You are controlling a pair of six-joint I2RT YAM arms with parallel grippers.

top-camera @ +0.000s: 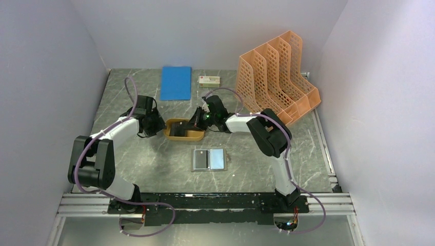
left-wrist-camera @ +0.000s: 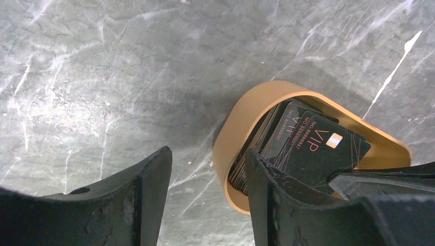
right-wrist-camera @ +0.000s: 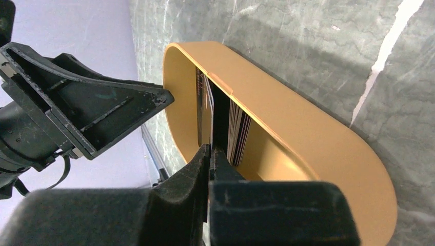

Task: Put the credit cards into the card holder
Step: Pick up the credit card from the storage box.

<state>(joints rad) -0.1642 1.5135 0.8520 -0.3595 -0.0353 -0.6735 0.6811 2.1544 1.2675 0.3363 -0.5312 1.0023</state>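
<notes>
Writing: the credit cards are black, with "VIP" in coppery letters and a line reading "NO" plus a run of eights (last digits too small to read). They stand on edge, stacked inside the orange oval tray.

My right gripper reaches into the tray, fingers pressed together on the edge of one upright card. The rest lean just beside it.

My left gripper has its fingers apart and holds nothing, one fingertip at the tray's end rim.

The card holder lies flat on the table, nearer my bases and apart from both grippers.
</notes>
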